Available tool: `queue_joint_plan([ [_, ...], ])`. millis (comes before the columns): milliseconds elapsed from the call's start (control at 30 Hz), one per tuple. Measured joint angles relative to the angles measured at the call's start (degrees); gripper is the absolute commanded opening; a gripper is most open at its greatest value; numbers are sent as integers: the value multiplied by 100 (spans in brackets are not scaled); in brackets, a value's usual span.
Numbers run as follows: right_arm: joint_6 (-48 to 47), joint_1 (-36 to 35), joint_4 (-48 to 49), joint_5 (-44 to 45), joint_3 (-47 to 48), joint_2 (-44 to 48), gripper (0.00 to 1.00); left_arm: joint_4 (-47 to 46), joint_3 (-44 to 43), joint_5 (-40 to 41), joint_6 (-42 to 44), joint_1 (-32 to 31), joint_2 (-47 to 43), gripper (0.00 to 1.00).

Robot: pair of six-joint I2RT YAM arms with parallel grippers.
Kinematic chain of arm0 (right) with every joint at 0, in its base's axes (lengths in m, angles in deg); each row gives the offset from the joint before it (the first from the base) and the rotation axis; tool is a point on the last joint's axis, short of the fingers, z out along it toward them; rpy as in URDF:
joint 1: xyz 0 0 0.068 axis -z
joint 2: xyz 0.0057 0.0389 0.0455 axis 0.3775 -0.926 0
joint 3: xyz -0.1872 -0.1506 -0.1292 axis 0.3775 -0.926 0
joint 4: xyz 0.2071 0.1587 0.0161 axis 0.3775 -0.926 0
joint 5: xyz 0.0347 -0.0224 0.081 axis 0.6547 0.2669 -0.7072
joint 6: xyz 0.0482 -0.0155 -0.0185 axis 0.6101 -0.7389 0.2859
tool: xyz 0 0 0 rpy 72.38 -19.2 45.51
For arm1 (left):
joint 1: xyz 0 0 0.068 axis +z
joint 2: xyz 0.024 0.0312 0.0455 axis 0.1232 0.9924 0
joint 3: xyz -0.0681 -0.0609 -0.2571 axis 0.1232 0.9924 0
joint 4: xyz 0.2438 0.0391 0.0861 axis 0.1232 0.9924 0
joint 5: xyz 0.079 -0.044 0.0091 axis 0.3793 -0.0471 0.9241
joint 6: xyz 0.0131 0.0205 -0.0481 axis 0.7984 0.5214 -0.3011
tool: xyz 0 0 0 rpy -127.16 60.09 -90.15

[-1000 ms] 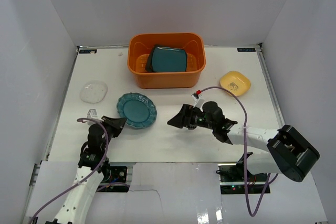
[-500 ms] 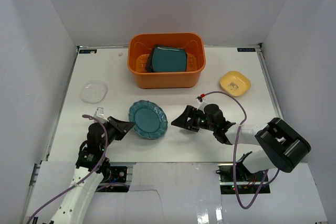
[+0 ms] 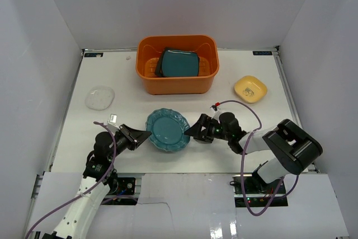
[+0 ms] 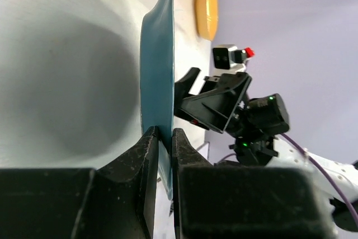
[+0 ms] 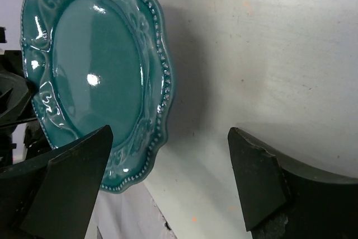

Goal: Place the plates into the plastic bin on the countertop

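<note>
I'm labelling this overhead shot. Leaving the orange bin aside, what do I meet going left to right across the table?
small clear plate → left gripper → teal scalloped plate → right gripper → small yellow plate

My left arm (image 3: 83, 201) and right arm (image 3: 258, 141) are smooth white tubes joined by black motor housings. The right one carries a big, boxy black housing (image 3: 293, 150). A lilac cable (image 3: 113, 152) loops along each arm. My left gripper (image 4: 160, 138) has matte black, blocky fingers (image 4: 137, 166), and my right gripper (image 5: 168, 138) has broad, wedge-shaped black ones. From the left wrist view, my right wrist shows a small white camera block (image 4: 225, 57) with a red cap (image 4: 249, 53) and tiny green lights (image 4: 271, 99).
</note>
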Motion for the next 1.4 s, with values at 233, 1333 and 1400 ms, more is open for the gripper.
queue_joint_plan([
  [233, 297, 59, 855, -424, -234, -238, 96, -678, 256, -341, -358, -2, 74, 0],
  [1333, -914, 1058, -3062, 498, 4900, 645, 8, 367, -3434, 2439, 2319, -31, 2511, 98],
  [1400, -988, 1220, -3167, 481, 5558, 85, 8, 369, -3259, 2802, 2304, -28, 2726, 98],
])
